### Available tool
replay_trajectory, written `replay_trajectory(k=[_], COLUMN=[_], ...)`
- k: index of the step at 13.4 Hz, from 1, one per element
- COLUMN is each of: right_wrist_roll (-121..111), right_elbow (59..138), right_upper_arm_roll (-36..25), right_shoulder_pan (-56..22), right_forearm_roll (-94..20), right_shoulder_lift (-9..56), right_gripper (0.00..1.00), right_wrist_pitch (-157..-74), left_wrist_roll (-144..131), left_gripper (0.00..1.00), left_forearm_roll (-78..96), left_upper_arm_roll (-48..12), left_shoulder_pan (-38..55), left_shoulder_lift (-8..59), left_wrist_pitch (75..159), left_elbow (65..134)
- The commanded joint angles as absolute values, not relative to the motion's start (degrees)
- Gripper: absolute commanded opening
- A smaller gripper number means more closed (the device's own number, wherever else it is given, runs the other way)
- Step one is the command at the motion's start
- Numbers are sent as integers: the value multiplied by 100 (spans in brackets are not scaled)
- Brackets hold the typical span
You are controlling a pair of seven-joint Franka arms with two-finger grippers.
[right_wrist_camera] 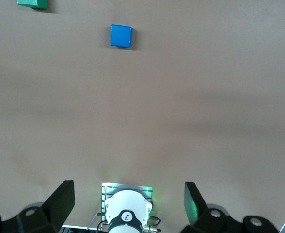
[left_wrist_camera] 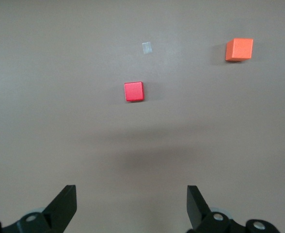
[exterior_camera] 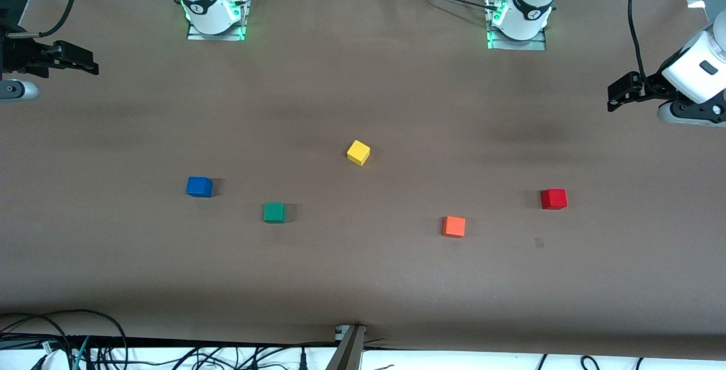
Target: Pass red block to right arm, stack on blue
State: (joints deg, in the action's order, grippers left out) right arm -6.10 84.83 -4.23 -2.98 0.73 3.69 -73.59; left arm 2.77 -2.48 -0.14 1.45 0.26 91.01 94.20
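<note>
The red block (exterior_camera: 553, 198) sits on the table toward the left arm's end; it also shows in the left wrist view (left_wrist_camera: 134, 91). The blue cube (exterior_camera: 199, 186) sits toward the right arm's end; it also shows in the right wrist view (right_wrist_camera: 121, 36). My left gripper (exterior_camera: 613, 97) hangs open and empty over the table's left-arm end, apart from the red block; its fingers spread wide in its wrist view (left_wrist_camera: 131, 204). My right gripper (exterior_camera: 91, 66) hangs open and empty over the table's right-arm end (right_wrist_camera: 128, 199), apart from the blue cube.
A yellow cube (exterior_camera: 358, 152) lies mid-table. A green cube (exterior_camera: 274, 212) lies beside the blue one, nearer to the front camera. An orange cube (exterior_camera: 454, 226) lies beside the red block. A small pale patch (exterior_camera: 539, 242) marks the table. Cables run along the table's near edge.
</note>
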Motion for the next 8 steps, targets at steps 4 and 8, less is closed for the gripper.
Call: replay_trajectory(k=[4, 8], right_wrist_roll=[-606, -606], right_elbow=[8481, 8481], right_upper_arm_roll=[-422, -422], right_shoulder_pan=[-255, -255], right_forearm_roll=[-35, -26], right_shoulder_lift=[352, 352], right_gripper=[100, 100], right_wrist_pitch=[-7365, -7365], left_wrist_roll=[79, 88], left_gripper=[100, 100], left_forearm_roll=[-396, -448], left_upper_arm_roll=[-44, -88], left_shoulder_pan=[132, 193], left_shoulder_lift=[9, 26], left_wrist_pitch=[8965, 8886], left_elbow=[9369, 9360])
